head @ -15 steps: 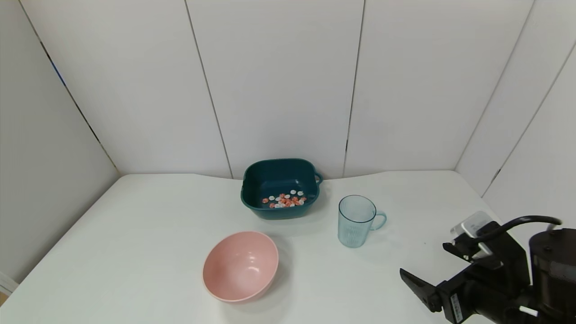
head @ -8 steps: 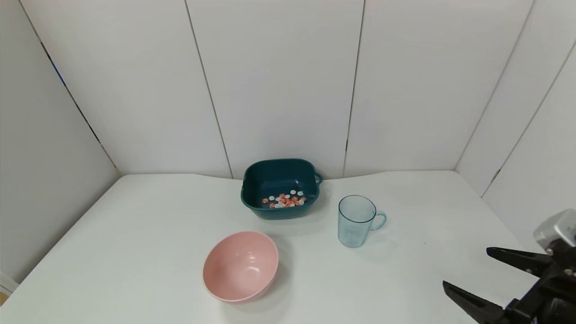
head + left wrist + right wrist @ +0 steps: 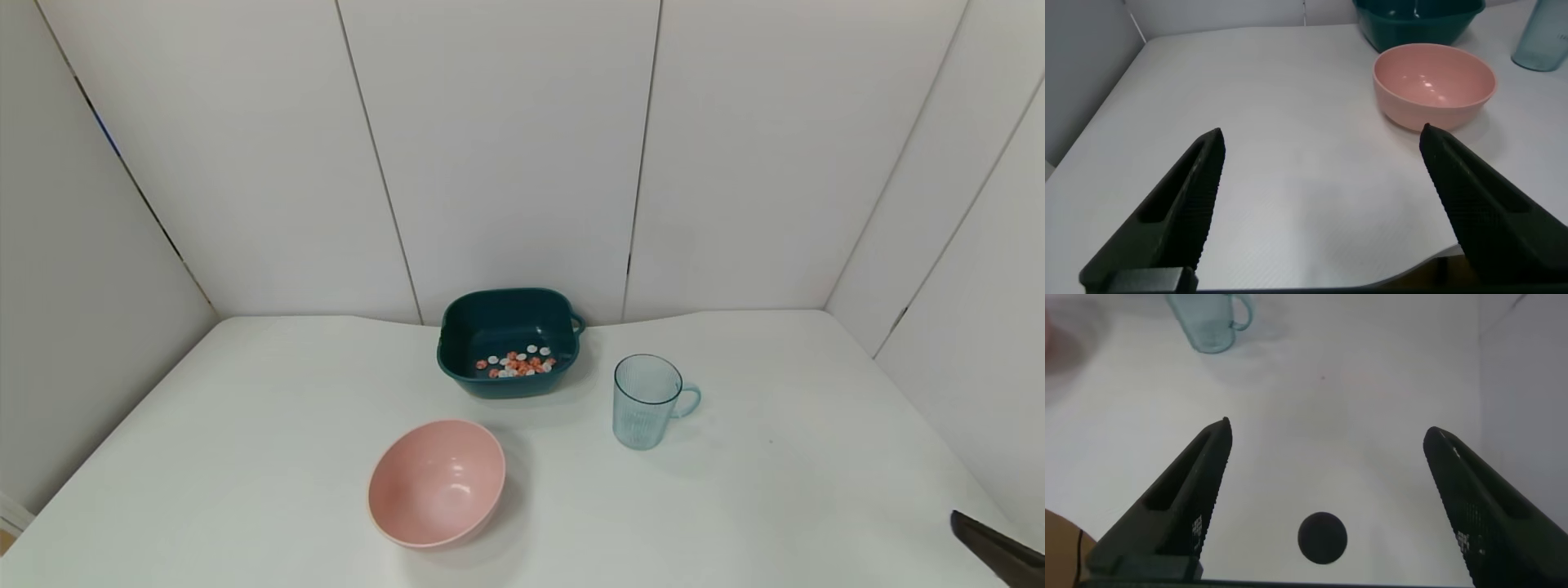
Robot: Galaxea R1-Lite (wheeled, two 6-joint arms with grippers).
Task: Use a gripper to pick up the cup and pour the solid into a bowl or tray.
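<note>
The light-blue ribbed cup [image 3: 647,401] stands upright on the white table, handle to the right, and looks empty; it also shows in the right wrist view [image 3: 1212,321]. The orange-red and white pieces [image 3: 517,364] lie in the dark teal basin [image 3: 457,339] at the back. My right gripper [image 3: 1327,433] is open and empty, raised over the table's front right; only a fingertip [image 3: 992,544] shows in the head view. My left gripper [image 3: 1323,139] is open and empty over the table's front left.
A round pink bowl [image 3: 436,483] sits in front of the basin, also seen in the left wrist view [image 3: 1434,82]. White wall panels close the table on three sides. A dark round spot [image 3: 1322,537] shows between my right fingers.
My right arm has drawn back to the lower right, almost out of the head view. The cup, basin and bowl have not moved.
</note>
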